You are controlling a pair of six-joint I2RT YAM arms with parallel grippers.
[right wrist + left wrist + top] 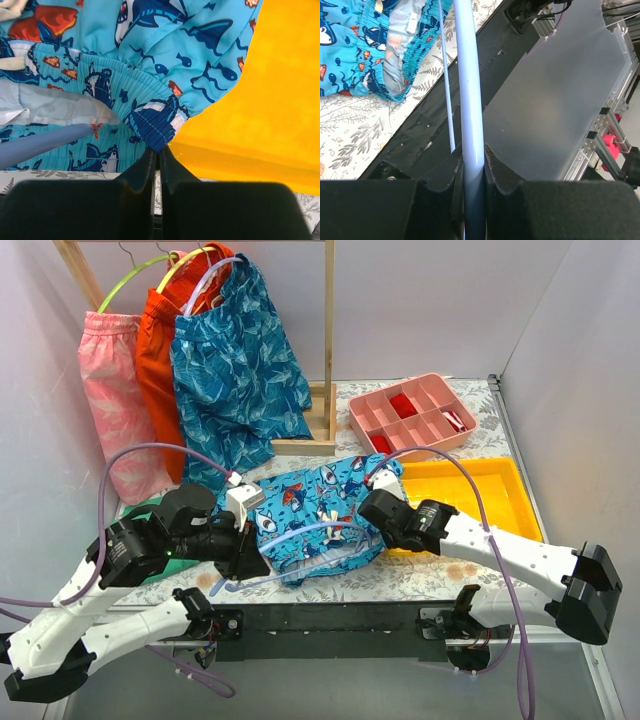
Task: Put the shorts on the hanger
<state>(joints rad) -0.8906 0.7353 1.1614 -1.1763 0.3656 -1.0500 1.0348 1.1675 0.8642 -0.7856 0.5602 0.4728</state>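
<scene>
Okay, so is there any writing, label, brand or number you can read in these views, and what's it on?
None readable in any view.
The white tag inside the shorts waistband: too blurred to read.
The shorts print: sharks and fish only, no words.
The hanger: no marking visible.

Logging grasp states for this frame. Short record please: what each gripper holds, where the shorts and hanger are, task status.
left gripper: shut on the hanger bar
right gripper: shut on the waistband edge of the shorts
shorts: lying on the table, one edge at the yellow tray
hanger: one arm appears to sit inside the waist opening
status: shorts not yet fully on the hanger
</scene>
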